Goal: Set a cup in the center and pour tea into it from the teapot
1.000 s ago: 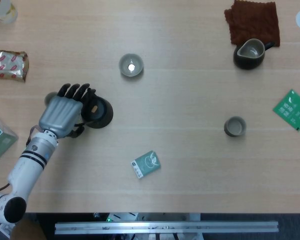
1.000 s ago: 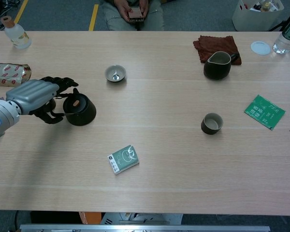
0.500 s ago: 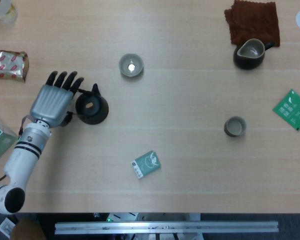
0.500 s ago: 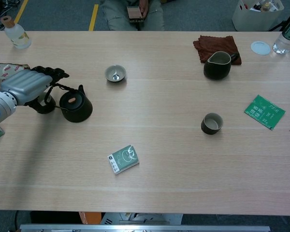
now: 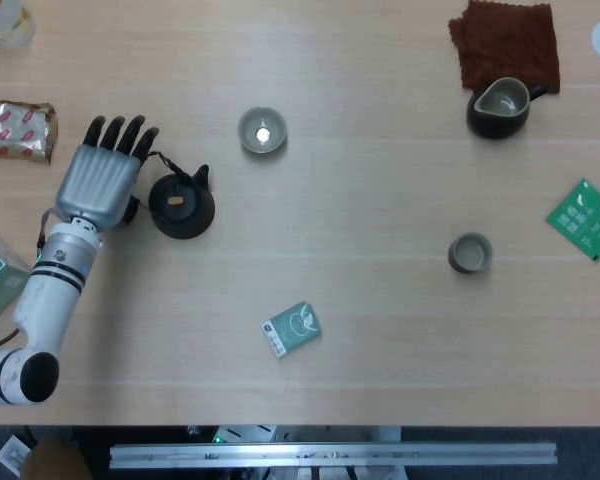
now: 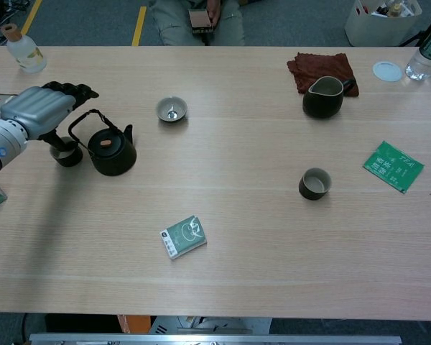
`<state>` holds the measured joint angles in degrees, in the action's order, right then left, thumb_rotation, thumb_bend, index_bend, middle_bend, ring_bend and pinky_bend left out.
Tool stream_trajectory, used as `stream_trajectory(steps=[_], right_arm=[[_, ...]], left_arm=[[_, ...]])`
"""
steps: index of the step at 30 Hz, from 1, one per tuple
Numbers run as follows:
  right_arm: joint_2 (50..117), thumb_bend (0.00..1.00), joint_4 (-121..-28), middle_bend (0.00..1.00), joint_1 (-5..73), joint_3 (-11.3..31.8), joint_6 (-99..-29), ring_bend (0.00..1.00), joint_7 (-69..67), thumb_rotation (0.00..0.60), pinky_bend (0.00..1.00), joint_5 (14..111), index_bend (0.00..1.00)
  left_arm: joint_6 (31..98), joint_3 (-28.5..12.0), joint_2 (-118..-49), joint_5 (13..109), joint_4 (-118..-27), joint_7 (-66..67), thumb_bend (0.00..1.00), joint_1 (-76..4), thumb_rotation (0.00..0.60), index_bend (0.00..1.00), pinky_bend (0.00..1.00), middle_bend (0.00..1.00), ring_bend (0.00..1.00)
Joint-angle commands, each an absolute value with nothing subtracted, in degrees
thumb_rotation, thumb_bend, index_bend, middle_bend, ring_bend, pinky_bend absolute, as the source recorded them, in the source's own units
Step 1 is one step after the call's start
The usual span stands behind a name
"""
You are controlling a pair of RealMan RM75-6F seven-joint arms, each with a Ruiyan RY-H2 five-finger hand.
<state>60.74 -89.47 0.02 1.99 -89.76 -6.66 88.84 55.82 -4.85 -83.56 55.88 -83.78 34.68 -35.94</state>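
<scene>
A black teapot [image 5: 182, 204] [image 6: 112, 150] with an upright wire handle stands on the left side of the table. My left hand [image 5: 99, 181] [image 6: 34, 116] is just left of it, fingers stretched out and holding nothing. It hovers over a small dark cup [image 6: 66, 154], mostly hidden under the hand in the head view. A grey cup [image 5: 263, 130] [image 6: 172, 109] with something shiny inside sits behind the teapot. Another grey cup [image 5: 470, 252] [image 6: 314, 183] stands at mid right. My right hand is not visible.
A dark pitcher [image 5: 498, 108] [image 6: 323, 97] stands on a brown cloth [image 5: 505, 38] at the back right. A green packet [image 5: 585, 218] lies at the right edge and a tea packet [image 5: 292, 329] near the front. A snack bag [image 5: 15, 130] and a bottle [image 6: 21, 49] are at far left.
My left hand has let go of the teapot, drawn away to the left and back, and spread its fingers. The teapot shifted slightly left and back, and now stands free.
</scene>
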Motion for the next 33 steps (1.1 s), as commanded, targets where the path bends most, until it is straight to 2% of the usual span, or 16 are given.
stream_trajectory(steps=[1,17,24,33], right_arm=[[60.7,0.22,-89.4,0.31,0.0,2.0,-89.8,0.17,-6.7,0.600,0.30,88.8,0.31],[60.5,0.22,-90.2,0.31,0.0,2.0,-89.6,0.17,-6.2,0.600,0.30,89.1,0.31],[60.3,0.22,-90.7,0.31,-0.1,2.0,-89.7,0.17,-5.8,0.600,0.30,89.3,0.31],[60.2,0.22,-90.8,0.31,-0.2,1.9,-89.7,0.17,-5.8,0.600,0.30,89.4,0.31]], left_arm=[[55.7,-5.1,-84.0,55.4,-83.3,35.1,0.28,-36.5,0.600,0.00,0.05,0.00,0.00],[55.1,-6.0,-87.3,54.6,-79.3,36.0,0.28,-39.2,0.600,0.00,0.05,0.00,0.00],[55.5,-4.8,-85.6,53.5,-81.8,38.5,0.28,-39.3,0.600,0.00,0.05,0.00,0.00],[56.3,-4.0,-82.9,50.3,-86.0,42.5,0.28,-39.8,0.600,0.12,0.05,0.00,0.00]])
